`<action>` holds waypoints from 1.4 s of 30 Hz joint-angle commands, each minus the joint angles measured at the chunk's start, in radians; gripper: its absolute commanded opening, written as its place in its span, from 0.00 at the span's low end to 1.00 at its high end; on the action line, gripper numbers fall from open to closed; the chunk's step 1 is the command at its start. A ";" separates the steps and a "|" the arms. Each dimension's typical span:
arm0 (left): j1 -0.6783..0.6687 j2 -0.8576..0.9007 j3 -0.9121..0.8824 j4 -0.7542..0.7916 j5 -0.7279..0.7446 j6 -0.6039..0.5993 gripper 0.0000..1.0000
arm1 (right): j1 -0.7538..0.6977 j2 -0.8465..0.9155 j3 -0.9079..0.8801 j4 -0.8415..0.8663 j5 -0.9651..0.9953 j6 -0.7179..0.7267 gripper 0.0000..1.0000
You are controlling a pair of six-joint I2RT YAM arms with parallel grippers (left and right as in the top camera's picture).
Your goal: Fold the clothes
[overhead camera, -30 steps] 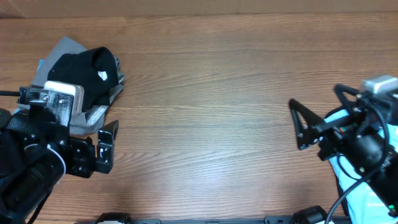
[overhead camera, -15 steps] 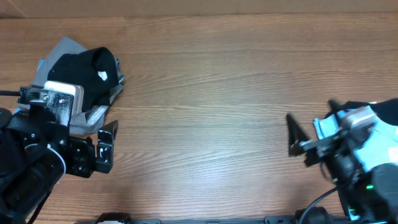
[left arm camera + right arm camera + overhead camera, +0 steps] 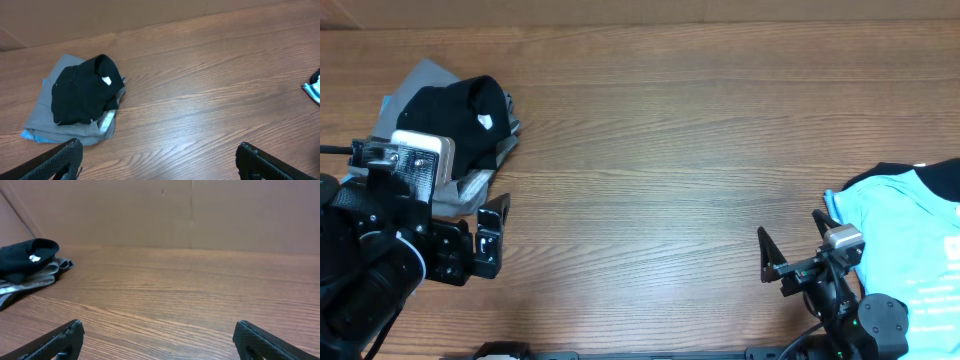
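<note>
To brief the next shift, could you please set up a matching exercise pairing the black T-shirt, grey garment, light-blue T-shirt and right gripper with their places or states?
1 black T-shirt
2 grey garment
3 light-blue T-shirt
4 right gripper

A open, holding nothing
B at the right edge of the table
C on top, at the left
D beneath the black one

Pairs: 1-C, 2-D, 3-B, 4-A

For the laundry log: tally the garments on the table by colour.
black garments: 2, one under the light-blue T-shirt
grey garment: 1, under the other black one
light-blue T-shirt: 1
Total: 4; a pale edge under the grey one may be another.
</note>
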 commanded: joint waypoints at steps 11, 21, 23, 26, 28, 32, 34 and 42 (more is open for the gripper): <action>-0.007 -0.001 0.001 0.002 -0.006 -0.014 1.00 | -0.010 -0.015 -0.147 0.011 -0.005 -0.009 1.00; -0.007 -0.001 0.001 0.002 -0.006 -0.014 1.00 | -0.010 -0.015 -0.197 0.023 -0.005 -0.009 1.00; -0.007 -0.001 0.001 0.002 -0.006 -0.014 1.00 | -0.010 -0.015 -0.197 0.023 -0.005 -0.009 1.00; -0.007 -0.001 0.001 0.002 -0.006 -0.014 1.00 | -0.010 -0.015 -0.197 0.022 -0.005 -0.009 1.00; -0.007 -0.001 0.001 0.002 -0.006 -0.014 1.00 | -0.010 -0.015 -0.197 0.022 -0.005 -0.009 1.00; -0.007 -0.001 0.001 0.002 -0.006 -0.014 1.00 | -0.010 -0.015 -0.197 0.022 -0.005 -0.009 1.00; -0.007 -0.001 0.001 0.002 -0.006 -0.014 1.00 | -0.010 -0.015 -0.197 0.022 -0.005 -0.009 1.00; -0.007 -0.001 0.001 0.002 -0.006 -0.014 1.00 | -0.010 -0.015 -0.197 0.022 -0.005 -0.009 1.00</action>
